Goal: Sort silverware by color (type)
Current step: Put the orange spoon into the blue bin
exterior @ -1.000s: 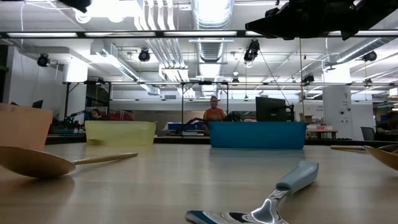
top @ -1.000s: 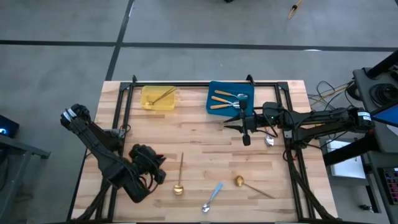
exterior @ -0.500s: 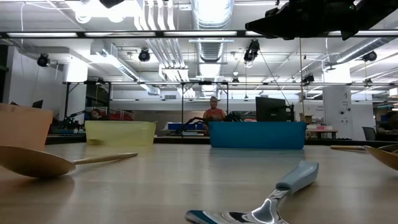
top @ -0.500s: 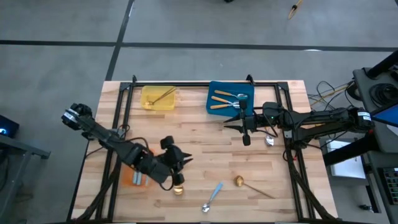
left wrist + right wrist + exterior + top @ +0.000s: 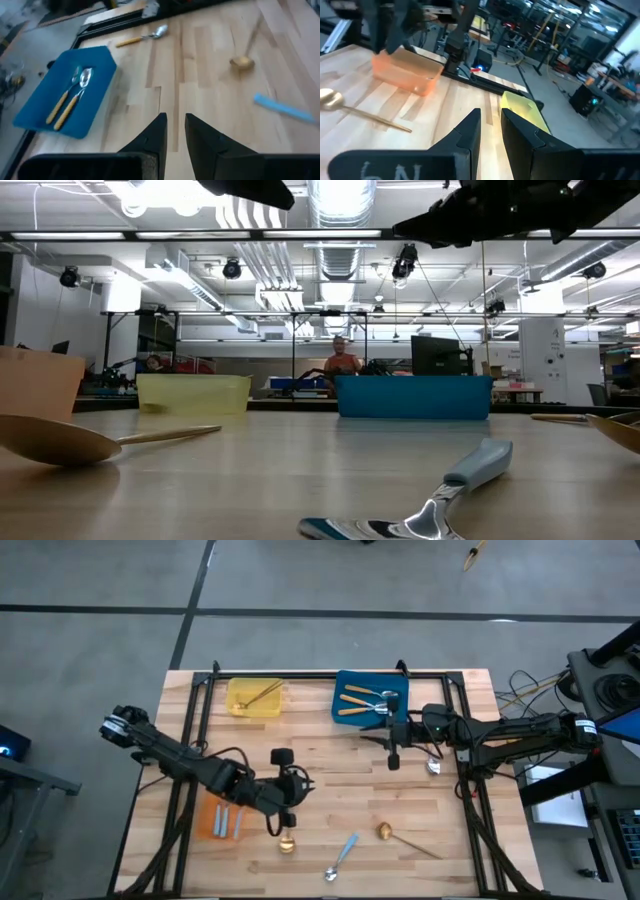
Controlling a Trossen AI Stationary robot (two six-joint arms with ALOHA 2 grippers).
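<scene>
On the left jaws, a slim gap only, with nothing in it. Poised over the middle-left of the table [image 5: 330, 775], just above the thin handle of a gold spoon [image 5: 287, 843] and just right of the orange tray [image 5: 212, 827] with its three blue-handled spoons [image 5: 230, 820].

On the right jaws, much the same: barely parted, holding nothing. Hanging near the blue tray [image 5: 343, 682], on its near side, with an orange-handled spoon [image 5: 433, 766] loose on the table just to the right.

Farther out, toward the near edge, lying loose and well apart: a blue-handled spoon [image 5: 342, 855] and a second gold spoon [image 5: 385, 831]. At the far side, sorted already: two gold spoons in the yellow tray [image 5: 240, 705], orange-handled spoons [image 5: 352, 700] in the blue tray.

Likely trouble:
- With so narrow a gap and so thin a handle flat on the wood, easy to land on top of it or skid it aside instead of straddling it.
- Easy to knock the orange tray while lowering.
- Easy to misfile, since tray colours do not match handle colours.
</scene>
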